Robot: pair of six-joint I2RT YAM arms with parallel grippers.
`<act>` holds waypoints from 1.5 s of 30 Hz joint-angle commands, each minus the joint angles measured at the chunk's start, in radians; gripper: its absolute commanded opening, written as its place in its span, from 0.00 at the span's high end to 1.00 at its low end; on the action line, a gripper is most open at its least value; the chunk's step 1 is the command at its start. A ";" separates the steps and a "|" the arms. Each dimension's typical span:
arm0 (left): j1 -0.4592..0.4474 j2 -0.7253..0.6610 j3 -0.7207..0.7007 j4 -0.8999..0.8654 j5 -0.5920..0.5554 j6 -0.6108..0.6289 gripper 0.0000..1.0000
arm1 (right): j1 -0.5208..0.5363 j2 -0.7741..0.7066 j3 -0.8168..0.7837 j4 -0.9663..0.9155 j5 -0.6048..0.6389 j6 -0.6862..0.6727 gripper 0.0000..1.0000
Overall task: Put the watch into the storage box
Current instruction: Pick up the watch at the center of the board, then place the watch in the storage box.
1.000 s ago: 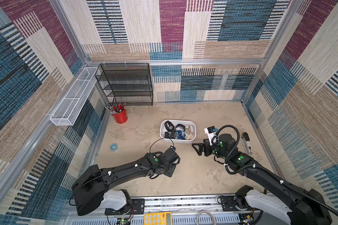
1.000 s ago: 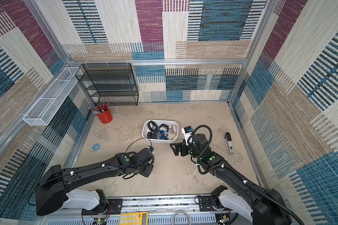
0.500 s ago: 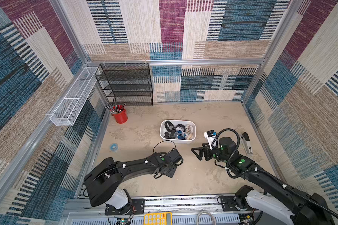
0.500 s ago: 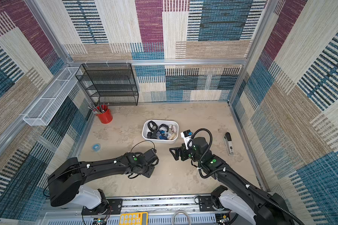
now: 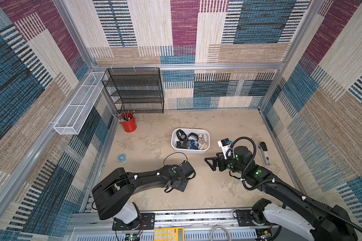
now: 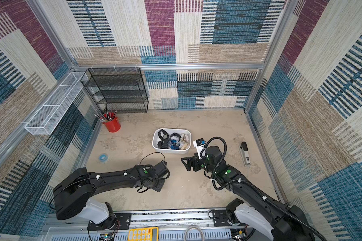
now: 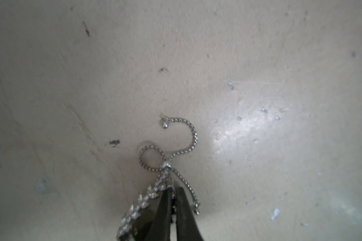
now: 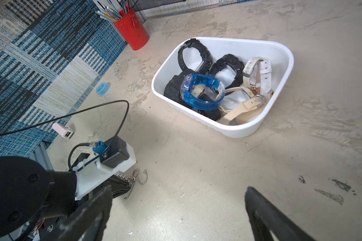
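- Hanging on the left wall is a white wire basket (image 5: 77, 106); a black rack (image 5: 134, 89) stands against the back wall beside it.
- A red cup (image 5: 129, 125) of pens stands in the far left corner of the table (image 5: 217, 125). Nearer me, a blue tape roll (image 5: 121, 157) lies close to the left edge.
- My left arm (image 5: 146, 179) reaches low across the table with the wrist bent down, and both top views hide its fingers under the wrist.
- In the left wrist view my left gripper (image 7: 174, 189) is pinched tight on the watch (image 7: 166, 165), fingers all but meeting on its jewelled silver band (image 7: 143, 201). I can make out no dial.
- The watch's bead chain (image 7: 193, 133) curls on the table just past my fingertips.
- That puts the watch on the near side of the box (image 5: 188, 150), outside it and apart from it.
- The box sits mid-table, holding black watches (image 8: 194, 56), a blue watch (image 8: 203, 91) and pale-strapped ones.
- My right gripper (image 6: 186, 164) hangs near the box's near right corner, jaws spread wide with nothing between them.
- Far right, a stapler (image 5: 264, 152) lies near the wall.
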 commanded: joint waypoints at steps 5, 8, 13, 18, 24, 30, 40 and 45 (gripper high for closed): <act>0.004 -0.056 0.000 0.004 -0.039 -0.023 1.00 | 0.007 0.005 0.015 0.032 0.009 0.017 0.00; 0.017 -0.110 -0.003 0.017 -0.035 -0.025 1.00 | 0.010 0.007 0.020 0.034 -0.012 0.010 0.00; 0.050 -0.231 -0.004 0.063 -0.031 -0.002 1.00 | 0.045 0.014 0.024 0.050 -0.041 -0.009 0.00; 0.120 -0.324 0.017 0.093 0.009 0.022 1.00 | 0.097 0.029 0.031 0.065 -0.010 -0.007 0.00; 0.226 -0.355 0.071 0.145 0.091 0.082 1.00 | 0.129 0.050 0.033 0.097 0.003 0.007 0.00; 0.273 -0.290 0.184 0.141 0.112 0.157 1.00 | 0.133 0.069 0.039 0.112 0.025 0.026 0.00; 0.312 -0.119 0.336 0.164 0.111 0.235 1.00 | 0.133 0.077 0.042 0.126 0.054 0.056 0.00; 0.329 -0.043 0.387 0.179 0.099 0.261 1.00 | 0.133 0.084 0.047 0.128 0.061 0.061 0.00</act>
